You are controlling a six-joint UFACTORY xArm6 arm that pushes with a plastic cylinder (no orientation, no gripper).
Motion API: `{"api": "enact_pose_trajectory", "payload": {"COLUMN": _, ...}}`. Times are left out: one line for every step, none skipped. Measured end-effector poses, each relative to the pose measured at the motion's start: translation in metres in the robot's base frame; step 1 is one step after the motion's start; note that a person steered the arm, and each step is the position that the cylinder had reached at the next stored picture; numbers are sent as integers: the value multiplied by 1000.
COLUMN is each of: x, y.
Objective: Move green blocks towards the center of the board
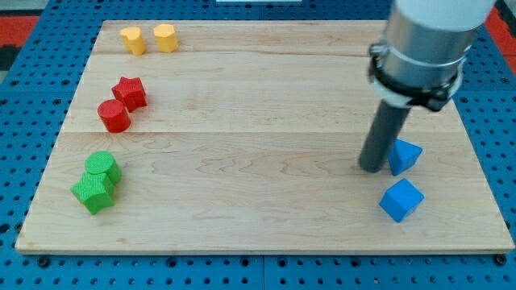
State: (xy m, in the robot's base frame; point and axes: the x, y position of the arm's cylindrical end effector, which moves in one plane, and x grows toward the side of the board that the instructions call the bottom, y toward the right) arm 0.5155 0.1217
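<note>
Near the view's left edge of the surface [242, 201], toward the bottom, a green cylinder [105, 166] touches a green star-shaped block [93, 192] just below it. Both look light, rigid and smooth, likely to slide and pivot, so I judge a push from their left sides best. My tip [372, 167], a bare rod holding nothing, rests well apart on the right, just beside a blue triangular block [404, 155]
</note>
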Motion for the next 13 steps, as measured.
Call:
{"api": "enact_pose_trajectory", "payload": {"x": 37, "y": -68}}
{"api": "enact_pose_trajectory", "payload": {"x": 76, "y": -153}}
{"api": "enact_pose_trajectory", "payload": {"x": 84, "y": -221}}
{"api": "enact_pose_trajectory", "payload": {"x": 75, "y": -278}}
{"api": "enact_pose_trajectory", "payload": {"x": 64, "y": -325}}
{"api": "enact_pose_trajectory", "payload": {"x": 31, "y": -336}}
{"api": "enact_pose_trajectory", "payload": {"x": -11, "y": -336}}
{"api": "enact_pose_trajectory", "payload": {"x": -22, "y": -347}}
{"api": "enact_pose_trajectory", "payload": {"x": -22, "y": -381}}
{"api": "enact_pose_trajectory", "payload": {"x": -34, "y": -390}}
{"api": "enact_pose_trajectory", "payload": {"x": -51, "y": -376}}
{"api": "enact_pose_trajectory", "payload": {"x": -83, "y": -324}}
{"api": "enact_pose_trajectory", "payload": {"x": -90, "y": -265}}
